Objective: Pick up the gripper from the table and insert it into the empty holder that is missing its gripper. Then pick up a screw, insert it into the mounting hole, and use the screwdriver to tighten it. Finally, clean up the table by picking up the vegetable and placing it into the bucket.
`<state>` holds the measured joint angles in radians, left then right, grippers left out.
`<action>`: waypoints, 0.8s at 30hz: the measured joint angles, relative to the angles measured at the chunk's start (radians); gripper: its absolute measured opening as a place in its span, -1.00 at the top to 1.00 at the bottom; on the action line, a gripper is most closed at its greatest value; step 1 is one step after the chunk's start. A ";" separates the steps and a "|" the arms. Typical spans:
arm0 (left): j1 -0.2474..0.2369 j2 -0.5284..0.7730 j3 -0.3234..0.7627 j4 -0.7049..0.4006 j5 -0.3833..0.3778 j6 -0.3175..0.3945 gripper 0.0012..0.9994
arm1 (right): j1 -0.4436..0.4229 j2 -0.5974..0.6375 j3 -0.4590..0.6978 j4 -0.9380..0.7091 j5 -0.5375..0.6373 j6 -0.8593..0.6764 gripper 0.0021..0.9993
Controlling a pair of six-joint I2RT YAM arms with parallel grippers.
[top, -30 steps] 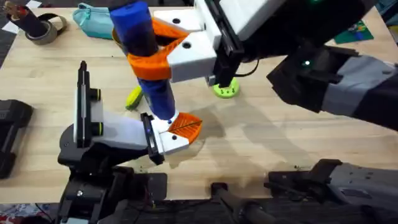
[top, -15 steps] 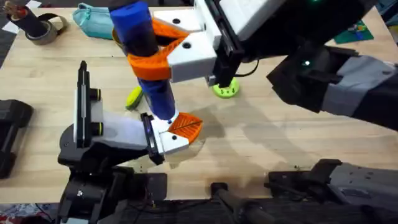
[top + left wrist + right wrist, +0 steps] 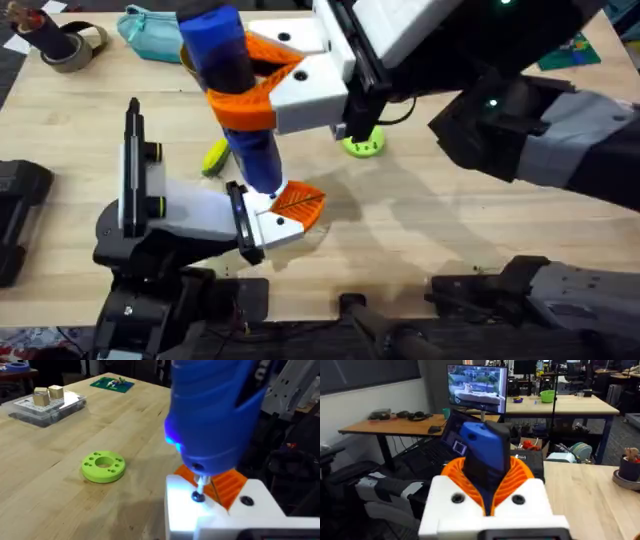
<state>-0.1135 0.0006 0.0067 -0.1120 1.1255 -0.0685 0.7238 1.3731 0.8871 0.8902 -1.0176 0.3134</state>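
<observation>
Screwdriver (image 3: 235,95) unmoved, tip on screw (image 3: 198,496)

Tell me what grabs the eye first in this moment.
The blue screwdriver stands upright mid-table, clamped in the right pincer, its tip down on a screw at the left pincer. Behind it on the bare wood lie the lime-green disc and the yellow toy corn.

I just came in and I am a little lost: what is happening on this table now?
The right hand grips the blue screwdriver upright, tip down on a screw in the white part at the left hand. The green disc lies apart on the table, and the toy corn is not yet cleared away.
</observation>
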 joint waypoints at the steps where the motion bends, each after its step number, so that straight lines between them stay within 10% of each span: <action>1: 0.000 0.000 0.000 0.000 0.000 0.000 0.97 | 0.000 0.000 0.000 0.000 0.000 0.000 0.92; 24: 0.000 0.000 0.000 0.000 0.000 0.000 0.97 | 0.000 0.000 -0.008 0.001 0.000 -0.007 0.92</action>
<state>-0.1135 0.0002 0.0067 -0.1120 1.1255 -0.0685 0.7238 1.3731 0.8787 0.8914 -1.0176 0.3061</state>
